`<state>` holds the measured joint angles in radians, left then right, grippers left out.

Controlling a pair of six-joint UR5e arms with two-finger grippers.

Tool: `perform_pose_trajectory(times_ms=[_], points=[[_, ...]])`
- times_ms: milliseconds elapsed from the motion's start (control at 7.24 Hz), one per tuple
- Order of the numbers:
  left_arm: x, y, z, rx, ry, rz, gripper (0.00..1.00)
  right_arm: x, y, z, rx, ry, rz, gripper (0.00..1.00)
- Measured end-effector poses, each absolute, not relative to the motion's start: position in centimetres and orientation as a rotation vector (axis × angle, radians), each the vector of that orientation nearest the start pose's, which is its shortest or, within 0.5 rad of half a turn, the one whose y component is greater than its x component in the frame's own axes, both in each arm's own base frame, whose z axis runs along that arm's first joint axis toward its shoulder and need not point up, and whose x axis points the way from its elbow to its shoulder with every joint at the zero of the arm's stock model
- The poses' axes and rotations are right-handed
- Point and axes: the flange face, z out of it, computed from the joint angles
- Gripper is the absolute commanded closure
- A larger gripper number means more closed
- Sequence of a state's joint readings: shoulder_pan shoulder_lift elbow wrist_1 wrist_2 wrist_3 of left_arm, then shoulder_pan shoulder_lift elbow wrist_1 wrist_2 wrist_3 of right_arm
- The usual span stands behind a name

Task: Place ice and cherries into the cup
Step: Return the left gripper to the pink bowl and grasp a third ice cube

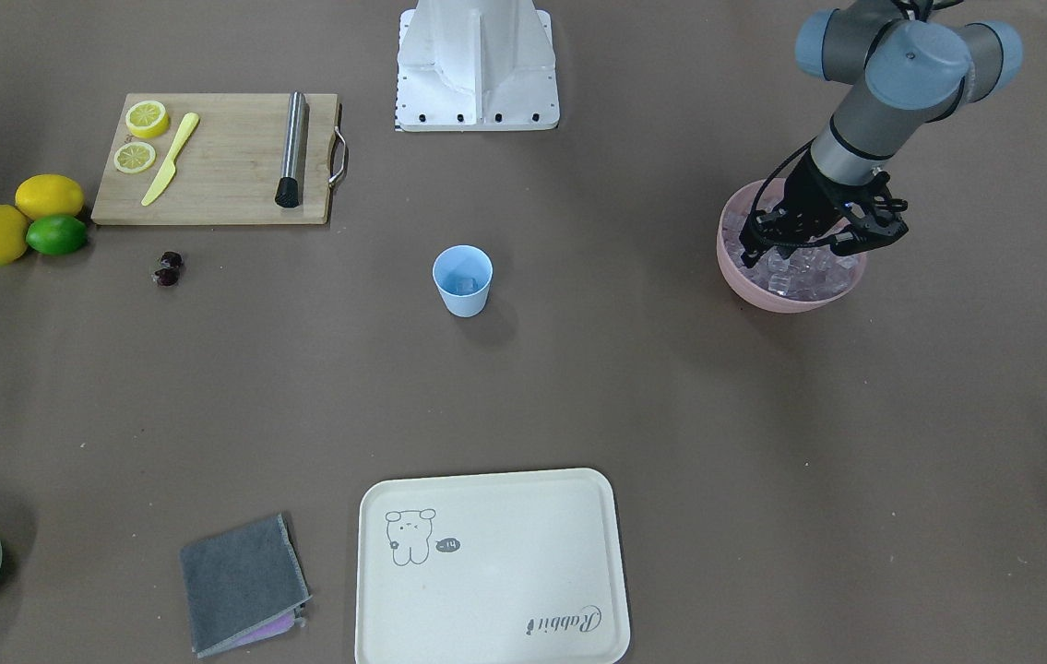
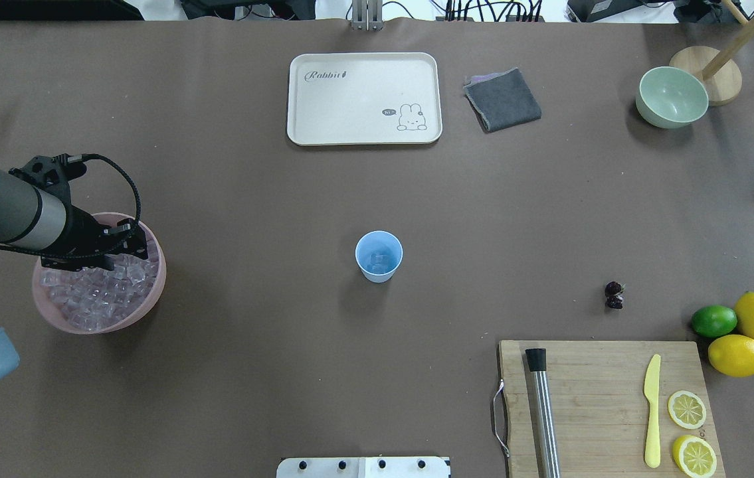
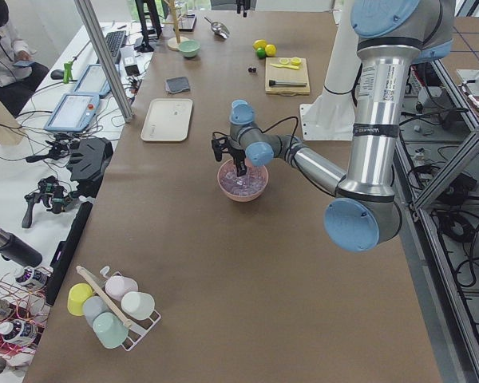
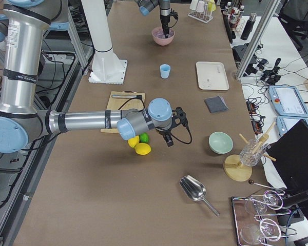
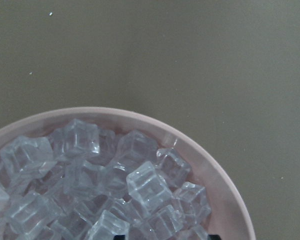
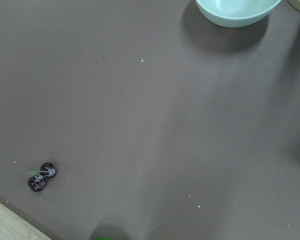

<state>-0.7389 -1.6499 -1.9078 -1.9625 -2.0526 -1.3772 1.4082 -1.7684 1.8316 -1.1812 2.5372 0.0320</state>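
1. Overhead exterior view: the light blue cup (image 2: 378, 255) stands upright at mid-table, well apart from everything else. Pale glassy shapes lie inside it.
2. The left gripper (image 1: 798, 244) is lowered into the pink bowl (image 2: 159, 282). Its fingers are spread apart, with the tips among the ice cubes (image 5: 145, 185). No cube is seen clamped between them.
3. The cherries (image 2: 614, 295), two and touching each other, lie on the bare table near the wooden cutting board (image 2: 602, 398), well apart from the cup.
4. The right gripper (image 4: 169, 138) hangs near the lemons (image 4: 142, 149). It shows in the exterior right view, and it is open.
5. Legible writing: "Rabbit" on the cream tray (image 2: 363, 99), beside a cartoon animal. The text in the small speech bubble is too small to read.
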Motion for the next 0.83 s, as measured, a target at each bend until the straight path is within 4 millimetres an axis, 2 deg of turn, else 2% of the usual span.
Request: perform_pose_trajectory(times_ms=[552, 690, 828], points=[[34.1, -40.7, 41.5, -0.079, 0.917, -0.319, 0.41, -1.7, -42.3, 56.4, 0.318, -0.99, -0.333, 0.01], [34.3, -40.3, 41.6, -0.086, 0.916, -0.317, 0.54, -1.6, -42.2, 56.6, 0.316, -0.99, -0.332, 0.01], [34.3, -40.0, 41.8, -0.089, 0.916, -0.316, 0.95, -1.6, -42.0, 56.7, 0.313, -0.991, -0.329, 0.01]])
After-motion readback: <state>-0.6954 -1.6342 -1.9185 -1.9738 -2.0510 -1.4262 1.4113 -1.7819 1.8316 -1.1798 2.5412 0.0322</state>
